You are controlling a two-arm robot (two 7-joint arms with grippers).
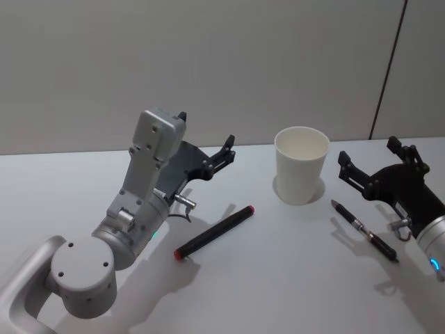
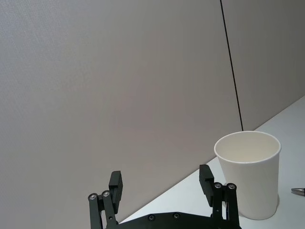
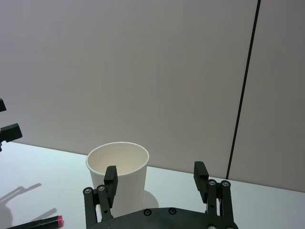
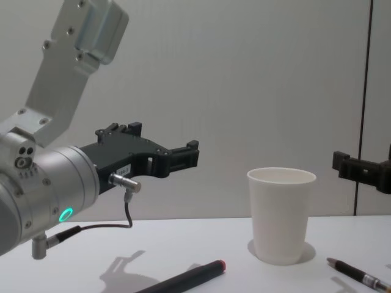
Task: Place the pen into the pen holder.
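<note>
Pen holder (image 1: pixel 301 167), a white paper cup, stands upright on the table (image 1: pixel 278 292) toward the back, mouth open, nothing seen inside. Two pens lie flat. A thick black pen with a red end (image 1: pixel 214 232) lies on a diagonal, left of the cup and nearer the robot. A slim black pen with a silver band (image 1: pixel 363 229) sits just right of the cup's base, tip toward it. Left gripper (image 1: pixel 205 132) hovers above the table behind the thick pen, fingers spread wide, holding nothing. Right gripper (image 1: pixel 369 152) hovers at the right edge, just beyond the slim pen, also spread wide and empty. Neither touches a pen or the cup. Judgement: the step in hand is the reach and pick, not yet begun, and either pen could be the target. Slim pen sits close under the right gripper, so that looks the shorter path. To do it well: turn the wrist so the fingers straddle the barrel across its width, come straight down near mid-barrel so it won't tip when lifted, and close only once both pads are level with it. Approach from the side away from the cup; the cup is light and a nudge would likely topple it.
</note>
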